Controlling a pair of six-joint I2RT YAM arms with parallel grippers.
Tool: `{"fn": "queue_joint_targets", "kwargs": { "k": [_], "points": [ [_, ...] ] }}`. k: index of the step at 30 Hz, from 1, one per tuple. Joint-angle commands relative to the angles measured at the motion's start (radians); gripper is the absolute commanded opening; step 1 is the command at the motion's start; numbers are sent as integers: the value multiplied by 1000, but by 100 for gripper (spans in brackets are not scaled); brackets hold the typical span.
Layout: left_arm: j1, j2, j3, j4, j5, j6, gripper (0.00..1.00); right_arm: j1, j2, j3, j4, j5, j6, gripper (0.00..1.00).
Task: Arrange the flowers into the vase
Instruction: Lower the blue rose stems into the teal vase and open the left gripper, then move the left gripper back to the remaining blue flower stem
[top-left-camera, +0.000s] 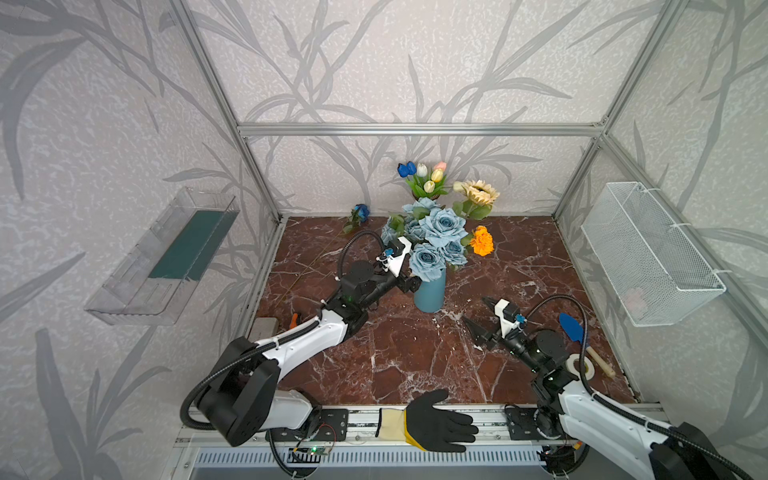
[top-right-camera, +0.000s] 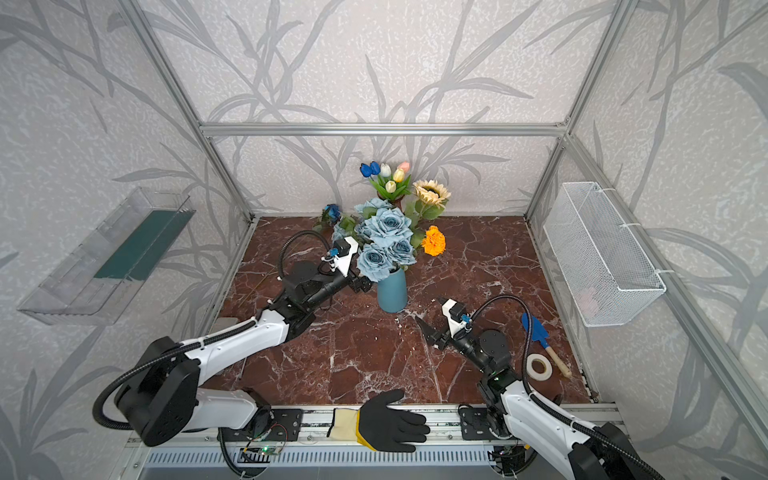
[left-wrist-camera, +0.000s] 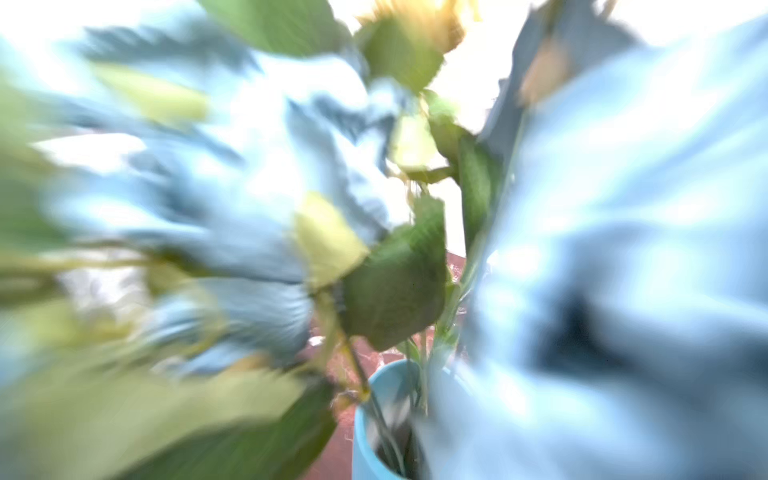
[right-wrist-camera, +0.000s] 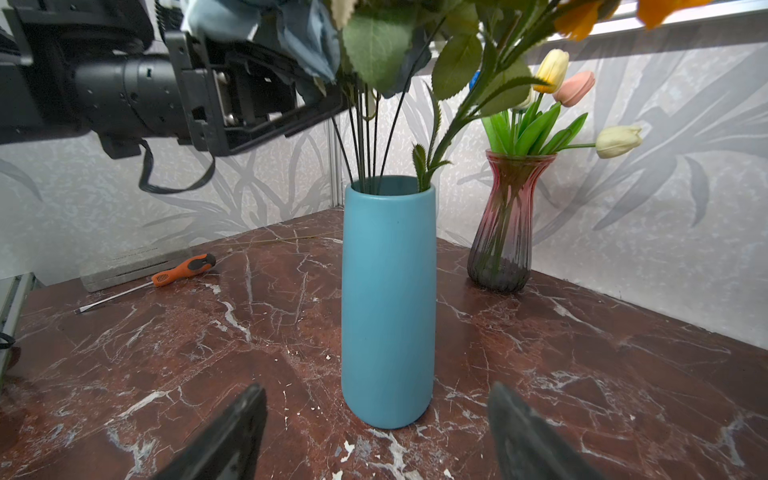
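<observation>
The blue vase (top-left-camera: 430, 293) (top-right-camera: 392, 293) (right-wrist-camera: 388, 299) (left-wrist-camera: 365, 436) stands mid-table holding dusty-blue roses (top-left-camera: 440, 232) (top-right-camera: 388, 232), with the orange marigold (top-left-camera: 482, 242) leaning out to its right. A beige sunflower (top-left-camera: 480, 193) rises behind them. Tulips (top-left-camera: 424, 178) (right-wrist-camera: 552, 75) stand in a pink glass vase (right-wrist-camera: 505, 232) at the back wall. A dark-blue rose (top-left-camera: 360, 212) lies at the back left. My left gripper (top-left-camera: 413, 284) (top-right-camera: 365, 284) is open beside the stems just above the vase rim, its wrist view motion-blurred. My right gripper (top-left-camera: 478, 316) (right-wrist-camera: 380, 436) is open and empty, low in front of the vase.
An orange-handled screwdriver (right-wrist-camera: 183, 268) and a grey block (top-left-camera: 264, 326) lie at the left edge. A blue spatula (top-left-camera: 571, 326) and a tape roll (top-left-camera: 579, 365) sit at the right. A black glove (top-left-camera: 440, 424) rests on the front rail. A wire basket (top-left-camera: 648, 249) hangs on the right wall.
</observation>
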Motion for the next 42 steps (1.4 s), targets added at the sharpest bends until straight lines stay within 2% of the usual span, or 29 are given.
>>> {"fn": "queue_joint_targets", "kwargs": {
  "k": [1, 4, 6, 9, 12, 14, 17, 21, 24, 26, 28, 30, 33, 37, 42],
  "points": [
    [21, -100, -25, -93, -2, 70, 92, 4, 8, 29, 45, 5, -11, 84],
    [34, -171, -35, -161, -17, 102, 92, 4, 8, 28, 44, 6, -10, 84],
    [39, -211, -57, -152, -75, 90, 92, 4, 8, 28, 44, 6, -9, 84],
    [65, -270, -87, -153, -95, 102, 83, 4, 9, 31, 44, 3, -7, 84],
    [128, -291, -73, -212, -111, 92, 82, 6, 14, 32, 45, 3, -7, 84],
    [182, -261, -53, -253, -207, 75, 83, 5, 15, 30, 52, 1, -5, 84],
    [296, -148, 31, -373, -374, -16, 81, 6, 13, 30, 55, -3, -1, 84],
    [466, 78, 245, -667, -432, -179, 78, 5, 0, 27, 49, -2, -2, 84],
    [531, 293, 454, -898, -481, -143, 78, 5, -20, 27, 34, -1, -1, 84],
    [574, 444, 631, -1095, -455, -111, 75, 6, -36, 27, 22, 0, -2, 84],
    [586, 605, 845, -1335, -438, -23, 72, 7, -53, 27, 7, 6, -5, 84],
    [589, 723, 967, -1436, -465, 66, 72, 6, -64, 25, -1, 11, -6, 84],
    [602, 871, 1122, -1540, -474, 144, 73, 8, -75, 26, -7, 9, -4, 84],
    [609, 998, 1238, -1544, -437, 226, 74, 8, -61, 26, 1, 14, -6, 84],
    [611, 1111, 1337, -1533, -437, 268, 74, 8, -36, 27, 24, 3, -3, 84]
  ]
}}
